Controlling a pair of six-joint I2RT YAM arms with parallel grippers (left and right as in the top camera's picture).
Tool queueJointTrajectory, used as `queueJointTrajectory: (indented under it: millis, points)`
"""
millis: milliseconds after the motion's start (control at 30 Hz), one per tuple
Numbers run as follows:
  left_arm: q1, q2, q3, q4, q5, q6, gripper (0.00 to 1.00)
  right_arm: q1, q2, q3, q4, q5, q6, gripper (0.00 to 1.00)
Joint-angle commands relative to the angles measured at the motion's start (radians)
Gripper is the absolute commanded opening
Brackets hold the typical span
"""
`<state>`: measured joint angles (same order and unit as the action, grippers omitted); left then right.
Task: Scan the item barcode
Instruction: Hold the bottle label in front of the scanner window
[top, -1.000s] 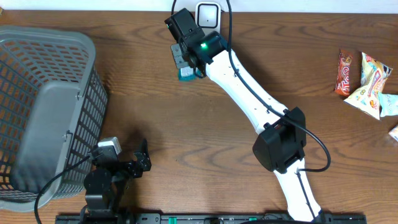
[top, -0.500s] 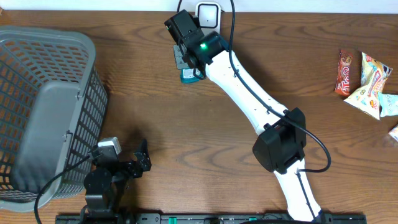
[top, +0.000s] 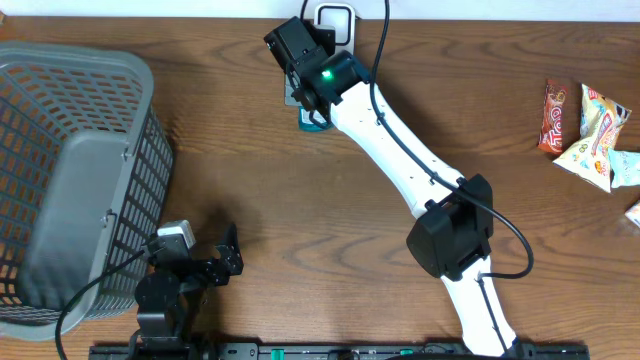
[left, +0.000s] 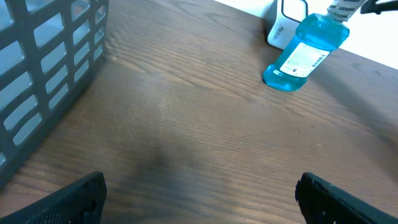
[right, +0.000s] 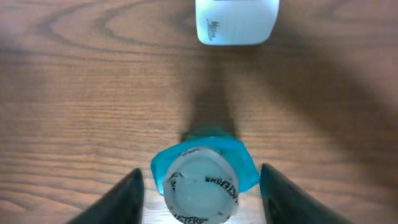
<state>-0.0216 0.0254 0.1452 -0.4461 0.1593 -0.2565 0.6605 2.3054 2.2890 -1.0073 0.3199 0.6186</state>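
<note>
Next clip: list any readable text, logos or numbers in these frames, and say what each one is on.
Little reads clearly.
Blue bottle: label print too small to read.
Its cap: black lettering round the rim, "LISTERINE".
White scanner: small grey logo, blurred.
Orange snack packet: large white letters, illegible from overhead.

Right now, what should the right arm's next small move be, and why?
Probably close the right gripper on the cap: its jaws stand clear on both sides of the blue plastic bottle with the white cap, which rests on the wooden table in front of the white box-shaped scanner.
</note>
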Motion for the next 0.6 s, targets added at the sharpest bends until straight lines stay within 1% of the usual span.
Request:
queueJointTrajectory:
  millis: [0,67,133,233,300,400,467,533,567]
  points:
    - [-0.002,0.000,-0.014,-0.016,0.012,0.013,0.98,0.007,-0.020,0.000,-0.002,0.026,-0.050,0.71]
    - [-0.002,0.000,-0.014,-0.016,0.012,0.013,0.98,0.008,-0.026,0.001,-0.006,0.023,-0.069,0.99]
    - [-0.002,0.000,-0.014,-0.016,0.012,0.013,0.98,0.008,-0.045,0.002,-0.010,-0.004,-0.114,0.99]
    - [-0.002,0.000,-0.014,-0.016,0.012,0.013,0.97,0.005,-0.117,0.002,-0.031,-0.060,-0.258,0.99]
    - [-0.002,0.000,-0.014,-0.016,0.012,0.013,0.98,-0.005,-0.165,0.002,-0.032,-0.132,-0.444,0.99]
    - [-0.002,0.000,-0.014,-0.016,0.012,0.013,0.98,-0.045,-0.210,0.002,-0.057,-0.333,-0.753,0.99]
    - [-0.002,0.000,-0.014,-0.016,0.012,0.013,0.98,-0.089,-0.212,0.001,-0.093,-0.459,-0.918,0.99]
    - [-0.002,0.000,-0.014,-0.016,0.012,0.013,0.98,-0.138,-0.194,-0.003,-0.129,-0.577,-1.036,0.99]
    - [-0.002,0.000,-0.014,-0.016,0.012,0.013,0.98,-0.183,-0.172,-0.008,-0.150,-0.670,-1.115,0.99]
